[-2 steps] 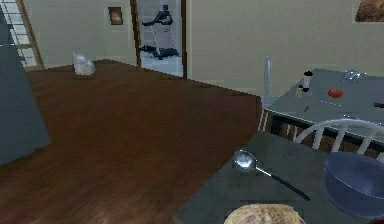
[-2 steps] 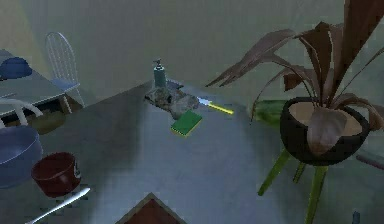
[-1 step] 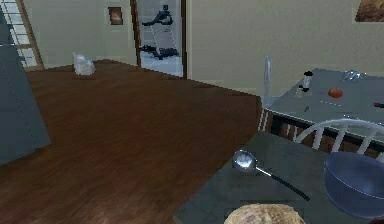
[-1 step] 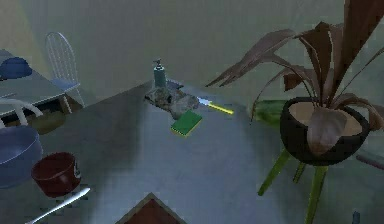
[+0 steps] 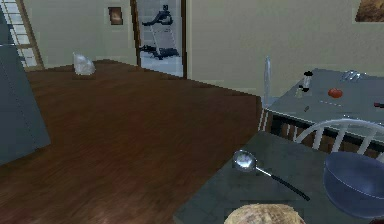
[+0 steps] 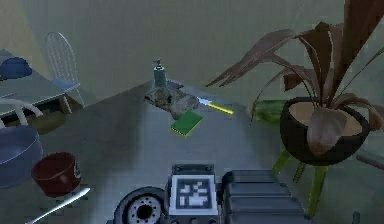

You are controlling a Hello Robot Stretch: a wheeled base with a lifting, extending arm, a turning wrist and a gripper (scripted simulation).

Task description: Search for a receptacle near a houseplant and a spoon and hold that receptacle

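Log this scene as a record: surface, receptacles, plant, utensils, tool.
surface: grey tabletop
receptacles: red bowl, blue-grey bowl beside it
plant: potted houseplant, arm side view's right
utensils: ladle on the tabletop; yellow-handled utensil by green sponge
tool: at arm side view's bottom edge; cannot tell whether it holds anything

Polished dark wood floor (image 5: 130,120), shiny metal ladle (image 5: 246,159), translucent bluish bowl (image 5: 357,182), matt grey tabletop (image 6: 110,140), glossy red bowl (image 6: 55,172)

Dark wood floor (image 5: 130,120) runs back to pale walls (image 5: 240,40) with an open doorway (image 5: 160,35) at 12 o'clock, a white chair (image 5: 338,122) at 3 o'clock and a grey tabletop (image 5: 225,190) at 5 o'clock.
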